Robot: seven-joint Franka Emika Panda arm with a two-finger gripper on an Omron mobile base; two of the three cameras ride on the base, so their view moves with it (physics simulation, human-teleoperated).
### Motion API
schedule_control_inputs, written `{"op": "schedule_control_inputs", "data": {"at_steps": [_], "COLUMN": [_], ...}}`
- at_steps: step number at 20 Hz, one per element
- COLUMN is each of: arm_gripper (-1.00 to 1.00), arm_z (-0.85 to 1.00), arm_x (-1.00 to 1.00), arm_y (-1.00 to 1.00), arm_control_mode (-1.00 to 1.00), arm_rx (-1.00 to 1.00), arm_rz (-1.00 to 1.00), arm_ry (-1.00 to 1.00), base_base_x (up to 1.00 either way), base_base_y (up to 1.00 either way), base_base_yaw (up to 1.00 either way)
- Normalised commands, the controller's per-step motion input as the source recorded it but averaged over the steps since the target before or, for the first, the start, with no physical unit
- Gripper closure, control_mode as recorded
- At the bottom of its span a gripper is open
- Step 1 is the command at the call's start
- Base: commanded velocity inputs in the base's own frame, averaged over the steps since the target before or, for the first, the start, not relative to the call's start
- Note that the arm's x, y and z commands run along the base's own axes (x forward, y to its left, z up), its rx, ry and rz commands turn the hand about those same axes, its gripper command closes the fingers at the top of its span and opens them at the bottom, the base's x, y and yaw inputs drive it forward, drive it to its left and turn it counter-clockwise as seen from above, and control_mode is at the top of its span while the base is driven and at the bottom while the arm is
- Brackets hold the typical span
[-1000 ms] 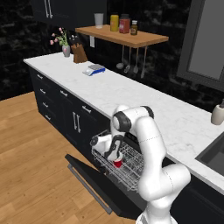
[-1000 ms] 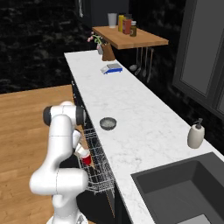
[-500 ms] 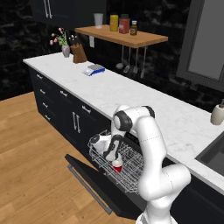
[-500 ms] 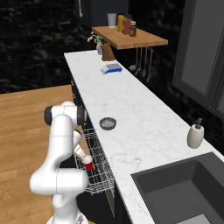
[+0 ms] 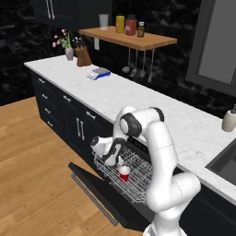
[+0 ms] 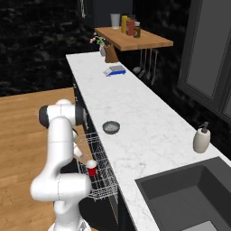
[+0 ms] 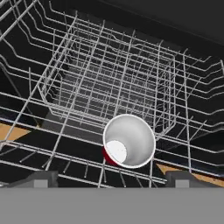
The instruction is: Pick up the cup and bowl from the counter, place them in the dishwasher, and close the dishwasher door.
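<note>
My claw (image 5: 118, 161) hangs just over the red cup (image 5: 124, 173), which stands upright in the white wire rack (image 5: 138, 177) pulled out over the lowered dishwasher door (image 5: 99, 196), below the white table (image 5: 138, 99).

The arm (image 5: 159, 152) is built from smooth, glossy white rounded segments, joined by dark grey to black rings and round end caps at the joints. A thick, bulbous white base section (image 6: 61, 188) is seen at the bottom, from which narrower tube-like links rise, and a black disc-shaped cap (image 6: 43, 116) is set on the side of the upper joint. The gripper (image 5: 112, 158) is formed of a white hand block with dark fingers, whose tips (image 7: 40, 179) are seen as small grey blocks.
</note>
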Motion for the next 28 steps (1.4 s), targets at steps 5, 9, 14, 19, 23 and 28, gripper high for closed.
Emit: {"op": "schedule_control_inputs", "data": {"at_steps": [5, 9, 14, 19, 23, 28], "arm_gripper": [-1.0, -1.0, -1.0, -1.0, -1.0, -1.0], "arm_z": [1.0, 1.0, 1.0, 0.95, 0.92, 0.53], "arm_x": [-0.23, -0.38, -0.34, -0.51, -0.31, -0.17], "arm_y": [0.16, 0.37, 0.32, -0.3, -0.37, -0.85], "arm_control_mode": [-1.0, -1.0, -1.0, -1.0, -1.0, -1.0], "arm_rx": [0.0, 0.0, -0.03, 0.03, 0.08, 0.22], "arm_rz": [0.0, 0.08, 0.23, 0.3, 0.39, 0.3], "arm_ry": [0.0, -0.01, -0.09, -0.04, -0.06, 0.01], "base_base_x": [0.0, 0.0, 0.0, 0.0, 0.0, 0.0], "base_base_y": [0.0, 0.0, 0.0, 0.0, 0.0, 0.0], "base_base_yaw": [0.0, 0.0, 0.0, 0.0, 0.0, 0.0]}}
